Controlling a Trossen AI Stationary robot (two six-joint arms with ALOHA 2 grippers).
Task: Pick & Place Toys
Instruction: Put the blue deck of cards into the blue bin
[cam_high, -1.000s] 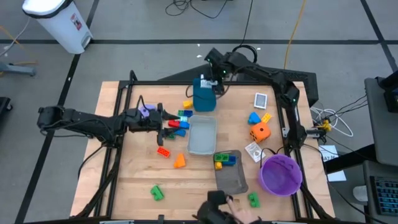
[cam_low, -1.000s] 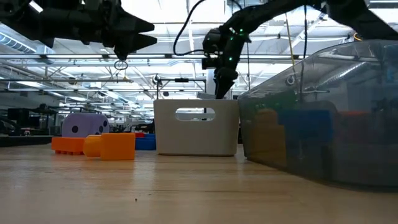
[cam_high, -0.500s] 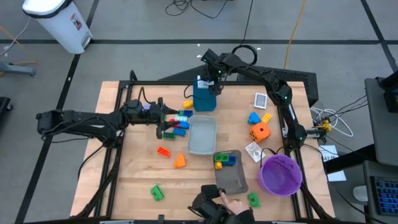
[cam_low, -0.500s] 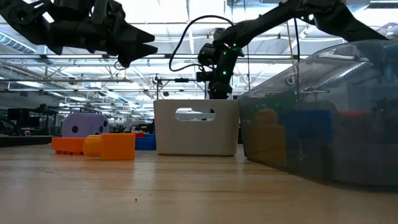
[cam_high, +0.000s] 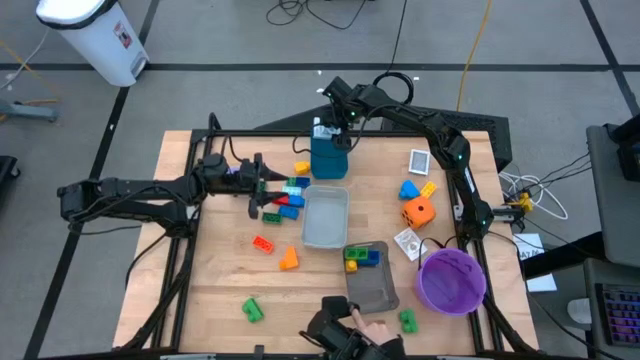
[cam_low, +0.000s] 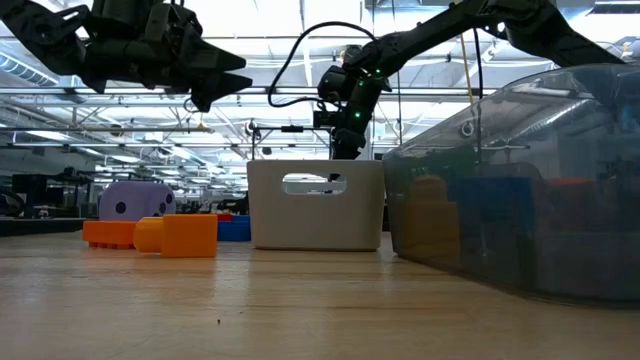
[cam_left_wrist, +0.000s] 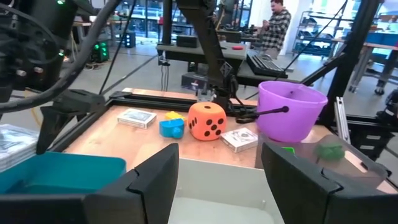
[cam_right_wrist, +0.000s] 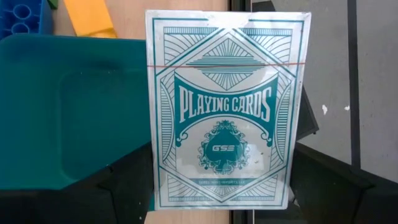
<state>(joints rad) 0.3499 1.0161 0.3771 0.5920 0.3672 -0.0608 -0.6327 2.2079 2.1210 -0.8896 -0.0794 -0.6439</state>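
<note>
Several small bricks (cam_high: 285, 200) lie in a cluster left of the light grey tray (cam_high: 325, 235). My left gripper (cam_high: 262, 198) hovers open and empty over the cluster's left side; in its wrist view the fingers (cam_left_wrist: 155, 180) frame the tray. The purple die (cam_low: 137, 200) sits by that arm. The orange die (cam_high: 418, 211) rests on the table at the right. My right gripper (cam_high: 325, 125) is shut on a pack of playing cards (cam_right_wrist: 227, 106) above the far end of the teal bin (cam_high: 328, 162). My right gripper holds the pack of playing cards by its end nearest the wrist (cam_right_wrist: 224, 196). The pack itself hides the place of contact. The pack's printed face is toward the camera, and it is lifted clear over the teal bin's far rim (cam_right_wrist: 74, 112).
A dark grey tray (cam_high: 375, 290) holds yellow, blue and green bricks. A purple bowl (cam_high: 452, 280) stands at the near right. Two more card packs (cam_high: 419, 160) (cam_high: 407, 243) and loose bricks (cam_high: 263, 243) lie about. A person's hand (cam_high: 365, 330) is at the near edge.
My right gripper has gone toward the table's left with the card pack, from beside the teal bin's far right corner to over its far end.
</note>
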